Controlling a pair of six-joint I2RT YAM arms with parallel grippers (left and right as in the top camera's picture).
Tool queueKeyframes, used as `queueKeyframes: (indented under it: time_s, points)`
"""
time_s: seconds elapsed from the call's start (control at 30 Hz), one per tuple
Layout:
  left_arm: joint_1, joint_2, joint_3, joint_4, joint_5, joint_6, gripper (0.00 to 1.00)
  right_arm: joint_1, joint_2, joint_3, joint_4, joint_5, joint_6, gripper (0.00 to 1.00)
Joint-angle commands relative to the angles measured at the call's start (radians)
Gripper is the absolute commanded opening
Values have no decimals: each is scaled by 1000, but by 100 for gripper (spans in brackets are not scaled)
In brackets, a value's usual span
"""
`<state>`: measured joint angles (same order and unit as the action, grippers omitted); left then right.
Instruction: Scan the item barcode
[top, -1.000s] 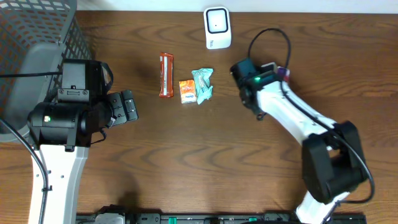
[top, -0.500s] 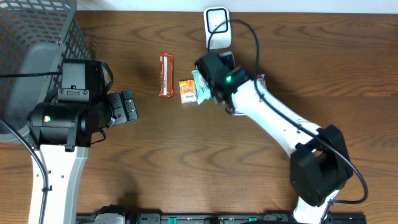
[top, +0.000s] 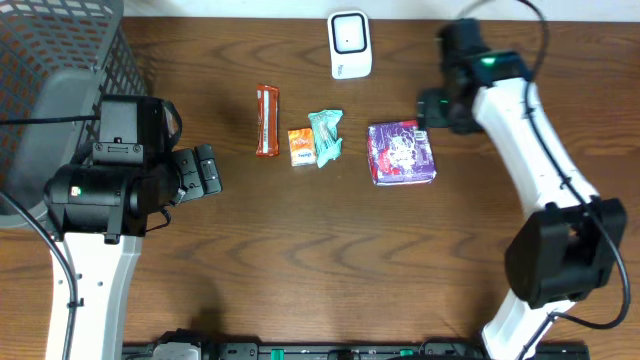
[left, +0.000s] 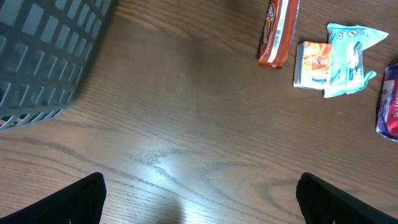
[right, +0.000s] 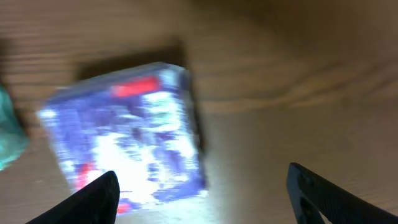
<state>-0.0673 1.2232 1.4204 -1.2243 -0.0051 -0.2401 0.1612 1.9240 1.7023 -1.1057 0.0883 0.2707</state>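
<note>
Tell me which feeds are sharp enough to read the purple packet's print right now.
Right wrist: heavy blur, the purple packet smeared, print unreadable. Overhead: sharp and evenly lit, but the print is too small to read. Left wrist: sharp, a soft glare patch on the table, packet cut off at the right edge.

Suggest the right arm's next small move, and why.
Probably lower the right gripper to the purple packet's right edge. Its jaws stand open, and the glossy purple rectangular packet lies flat on the brown wooden table, apart from the fingers, so they must come down to reach it.
</note>
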Motion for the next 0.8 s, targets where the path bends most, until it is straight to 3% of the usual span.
queueKeyframes:
  time_s: [0.0,0.1,0.27,0.47,0.77]
  points:
    - [1,-2,4,-2,-2,-13,98,-89,12,-105,41,-249,-84,66]
    - [1,-2,4,-2,-2,-13,98,-138,12,-209,128,-449,-169,65]
    - [1,-2,4,-2,-2,-13,98,-157,12,-412,357,-667,-178,65]
    - [1,-2,4,-2,-2,-13,98,-127,12,-533,542,-697,-44,57]
    - [1,-2,4,-2,-2,-13,98,-70,12,-556,704,-701,161,55]
